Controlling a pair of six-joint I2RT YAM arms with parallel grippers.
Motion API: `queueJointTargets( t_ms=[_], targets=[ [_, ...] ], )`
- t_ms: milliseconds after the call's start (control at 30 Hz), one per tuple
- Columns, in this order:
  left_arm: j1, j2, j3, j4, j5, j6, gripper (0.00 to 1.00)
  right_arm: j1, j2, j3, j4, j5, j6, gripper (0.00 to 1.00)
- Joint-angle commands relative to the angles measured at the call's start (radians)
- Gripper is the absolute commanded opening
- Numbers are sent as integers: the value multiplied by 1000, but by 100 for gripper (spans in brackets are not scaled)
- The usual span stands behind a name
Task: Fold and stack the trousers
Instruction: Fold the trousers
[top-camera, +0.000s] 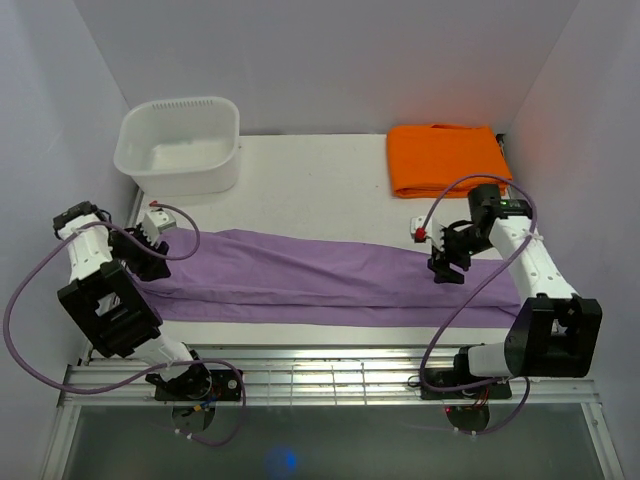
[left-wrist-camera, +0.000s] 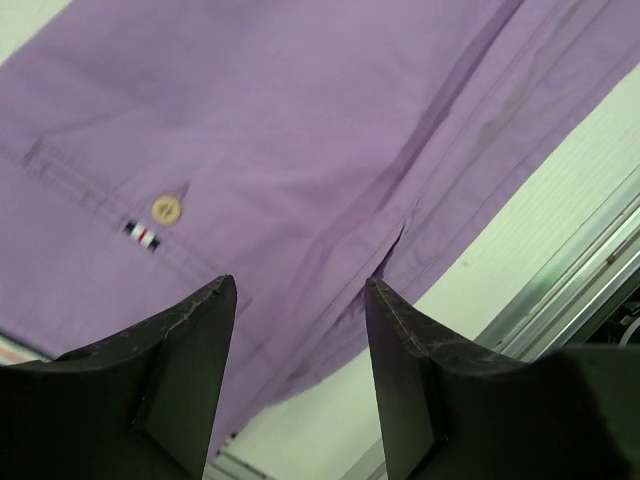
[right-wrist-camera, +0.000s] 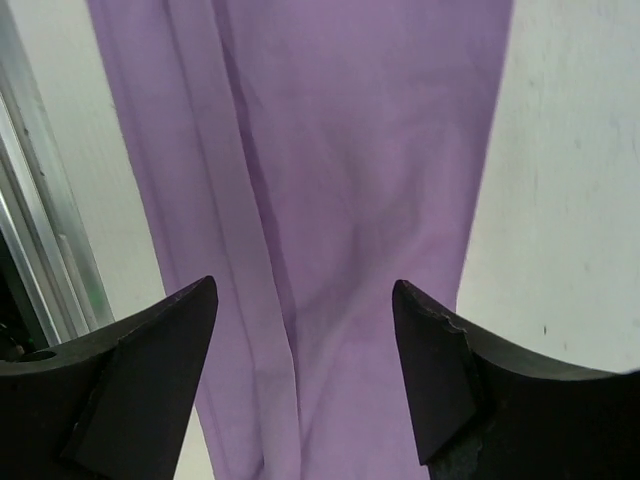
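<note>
The lilac trousers (top-camera: 320, 278) lie flat across the table, folded lengthwise, waist at the left and leg ends at the right. My left gripper (top-camera: 143, 258) hangs open and empty over the waist end; the left wrist view shows a back pocket button (left-wrist-camera: 166, 209) and the trousers (left-wrist-camera: 300, 150) below the spread fingers (left-wrist-camera: 190, 360). My right gripper (top-camera: 447, 264) hangs open and empty over the legs near the right end; the right wrist view shows the trousers (right-wrist-camera: 340, 200) between its fingers (right-wrist-camera: 440, 370).
A white plastic tub (top-camera: 180, 145) stands at the back left. An orange folded cloth (top-camera: 447, 160) lies at the back right. A metal rail (top-camera: 320, 375) runs along the near table edge. White walls close in on three sides.
</note>
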Motion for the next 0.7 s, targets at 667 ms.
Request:
queueJointTargets(
  t_ms=[667],
  targets=[
    [-276, -57, -198, 81, -24, -104, 68, 485, 145, -178, 334, 96, 347, 63]
  ],
)
